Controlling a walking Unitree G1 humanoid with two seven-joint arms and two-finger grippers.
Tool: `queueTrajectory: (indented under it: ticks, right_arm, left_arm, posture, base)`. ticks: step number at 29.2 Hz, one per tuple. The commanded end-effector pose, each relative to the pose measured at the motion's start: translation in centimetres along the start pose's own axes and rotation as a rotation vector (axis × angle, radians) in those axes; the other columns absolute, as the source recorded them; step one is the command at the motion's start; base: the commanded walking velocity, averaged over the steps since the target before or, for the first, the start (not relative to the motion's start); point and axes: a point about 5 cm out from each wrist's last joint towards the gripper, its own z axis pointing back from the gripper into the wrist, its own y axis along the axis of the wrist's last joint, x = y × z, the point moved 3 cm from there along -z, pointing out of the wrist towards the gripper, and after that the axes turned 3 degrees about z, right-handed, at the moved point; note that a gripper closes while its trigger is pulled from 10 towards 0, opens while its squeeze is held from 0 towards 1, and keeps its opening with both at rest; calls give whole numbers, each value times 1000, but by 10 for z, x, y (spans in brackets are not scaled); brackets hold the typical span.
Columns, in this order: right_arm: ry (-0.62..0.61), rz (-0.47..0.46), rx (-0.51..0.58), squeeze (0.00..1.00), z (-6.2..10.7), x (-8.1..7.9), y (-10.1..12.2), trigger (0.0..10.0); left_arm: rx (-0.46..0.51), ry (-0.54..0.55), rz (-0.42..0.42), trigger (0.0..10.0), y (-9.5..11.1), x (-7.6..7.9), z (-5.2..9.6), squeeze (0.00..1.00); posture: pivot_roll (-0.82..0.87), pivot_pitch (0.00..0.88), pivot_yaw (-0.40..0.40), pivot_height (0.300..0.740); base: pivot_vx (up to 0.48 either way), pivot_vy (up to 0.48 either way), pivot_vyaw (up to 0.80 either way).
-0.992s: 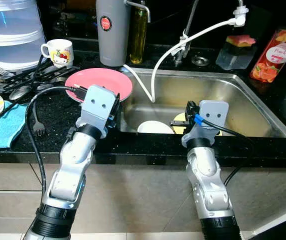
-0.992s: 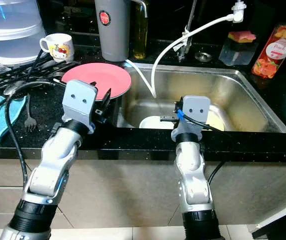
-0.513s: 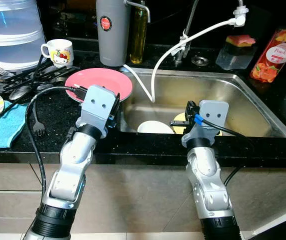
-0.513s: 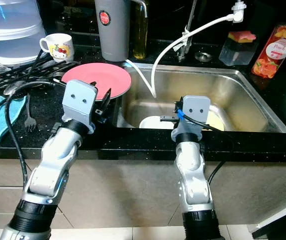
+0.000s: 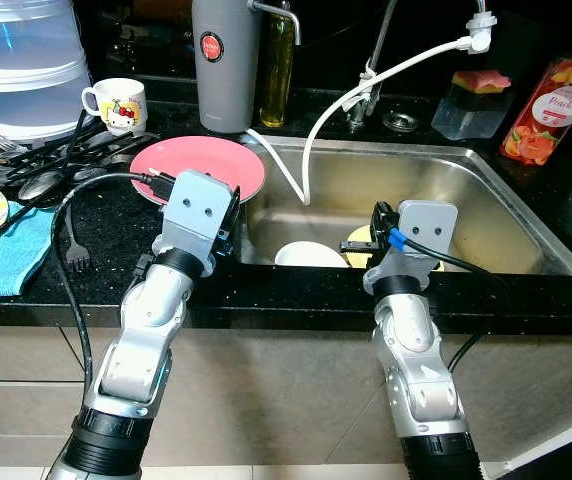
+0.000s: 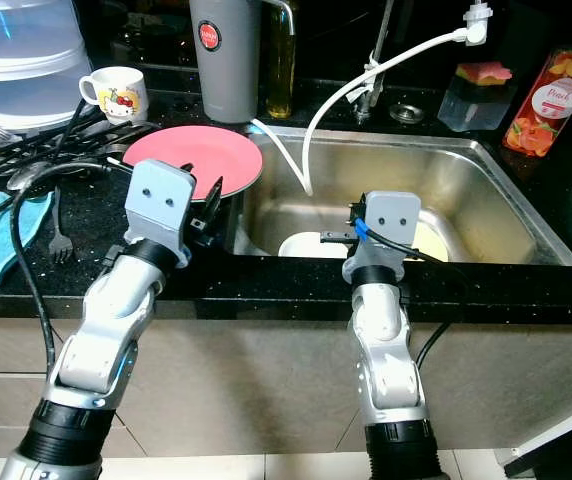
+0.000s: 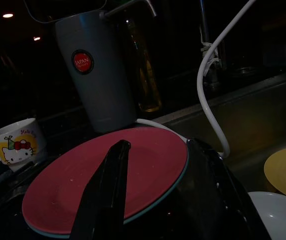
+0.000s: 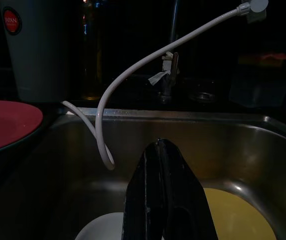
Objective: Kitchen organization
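Note:
A pink plate point(image 5: 202, 161) lies on the black counter just left of the steel sink point(image 5: 486, 190). My left gripper point(image 7: 159, 145) hovers low at the plate's near rim, open, with one black finger point(image 7: 105, 185) over the plate and nothing held. In the sink bottom lie a white plate point(image 6: 306, 244) and a yellow plate point(image 6: 432, 241). My right gripper point(image 8: 159, 146) hangs over the sink's front edge, above those two plates, its fingers shut on nothing.
A white hose point(image 5: 366, 85) runs from the tap into the sink. Behind the pink plate stand a grey flask point(image 5: 224, 60), an oil bottle point(image 5: 277, 70) and a cartoon mug point(image 5: 118, 103). Cutlery point(image 5: 36, 165), a fork point(image 5: 74, 250) and a blue cloth point(image 5: 6, 255) lie left; a soap bottle point(image 5: 556, 100) stands right.

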Motion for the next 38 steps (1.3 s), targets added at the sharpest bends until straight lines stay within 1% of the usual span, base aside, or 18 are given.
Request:
queueTrajectory:
  ticks: [1,21,38]
  right_arm:
    - [-9,-1,-15,0,1,2,-3,10000]
    - [-9,-2,-18,0,2,1,-3,10000]
    - [-2,-3,-11,0,0,0,-3,10000]
  left_arm:
    - [-9,-14,2,10000,-2,5,0,0]
    - [-14,-15,3,10000,-3,5,1,0]
    - [-6,-20,0,10000,-3,5,0,0]
  posture:
    - [215,9,-70,740]
    - [214,18,-69,740]
    - [218,0,-69,740]
  base:
    - [0,0,0]
    - [0,0,0]
    - [0,0,0]
